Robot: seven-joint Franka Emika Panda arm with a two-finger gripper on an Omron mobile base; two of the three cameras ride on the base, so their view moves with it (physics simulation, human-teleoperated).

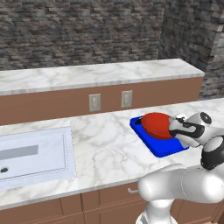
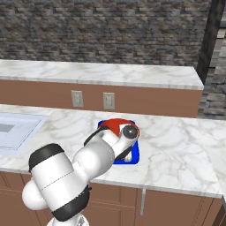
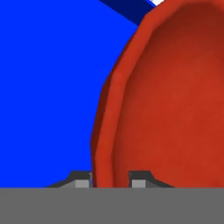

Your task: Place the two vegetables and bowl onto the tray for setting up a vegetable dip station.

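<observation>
Red bowl (image 1: 156,124); blue tray (image 1: 164,149)

- We saw a dark stone wall (image 1: 83,30) well beyond the jaws.
- White marble counters (image 1: 105,148) topped brown cabinets (image 2: 176,207).
- Two outlets (image 1: 95,102) and a sink (image 1: 30,155) lay off to one side.

No readable text, label, brand, number or sign anywhere: none on the red bowl (image 1: 156,125), the blue tray (image 1: 165,150), the wall outlets (image 1: 95,102) or the marble counter (image 1: 109,148)
</observation>
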